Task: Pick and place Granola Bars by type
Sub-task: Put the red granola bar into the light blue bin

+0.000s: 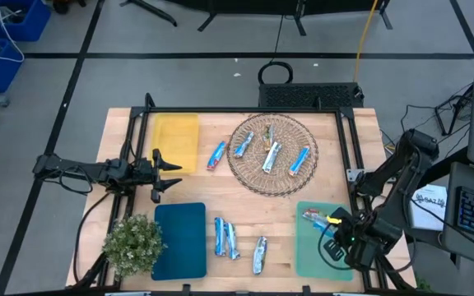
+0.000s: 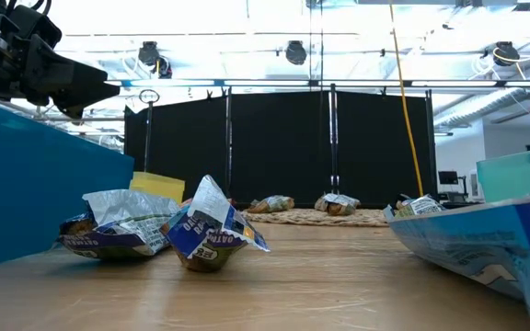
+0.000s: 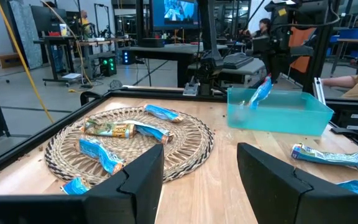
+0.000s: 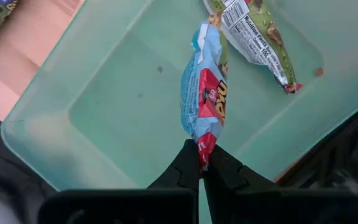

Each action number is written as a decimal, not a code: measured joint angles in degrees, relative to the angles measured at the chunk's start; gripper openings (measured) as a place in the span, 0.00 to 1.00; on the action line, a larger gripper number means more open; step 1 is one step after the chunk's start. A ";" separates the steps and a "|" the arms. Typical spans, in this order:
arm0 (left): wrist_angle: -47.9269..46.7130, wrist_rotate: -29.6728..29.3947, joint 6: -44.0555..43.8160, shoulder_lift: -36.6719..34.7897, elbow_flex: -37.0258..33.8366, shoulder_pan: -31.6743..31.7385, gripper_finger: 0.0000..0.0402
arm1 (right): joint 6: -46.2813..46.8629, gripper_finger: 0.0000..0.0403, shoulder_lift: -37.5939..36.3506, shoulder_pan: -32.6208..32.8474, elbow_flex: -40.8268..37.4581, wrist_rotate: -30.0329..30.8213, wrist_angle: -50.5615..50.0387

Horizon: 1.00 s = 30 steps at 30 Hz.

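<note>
Our right pincer (image 4: 201,167) is pinched tight on a blue-and-red granola bar (image 4: 205,93) over the green tray (image 4: 104,118), so next we let go, while our left pincer (image 3: 199,180) waits half open holding nothing

The high view looks straight down on the whole table (image 1: 220,205); the low view sits at its surface, facing the room. The left wrist view looks across the wicker basket (image 3: 129,140), shared with both; the right wrist view looks closely down into the green tray (image 4: 104,93)

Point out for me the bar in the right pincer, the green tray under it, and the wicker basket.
held granola bar (image 4: 204,93): right wrist view, middle of its blue wrapper.
green tray (image 4: 104,106): right wrist view, bare floor.
wicker basket (image 1: 249,171): high view, woven rim.
</note>
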 joint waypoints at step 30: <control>0.00 0.02 0.00 0.00 0.00 -0.01 0.52 | -2.09 0.00 3.41 0.00 -6.03 4.65 9.01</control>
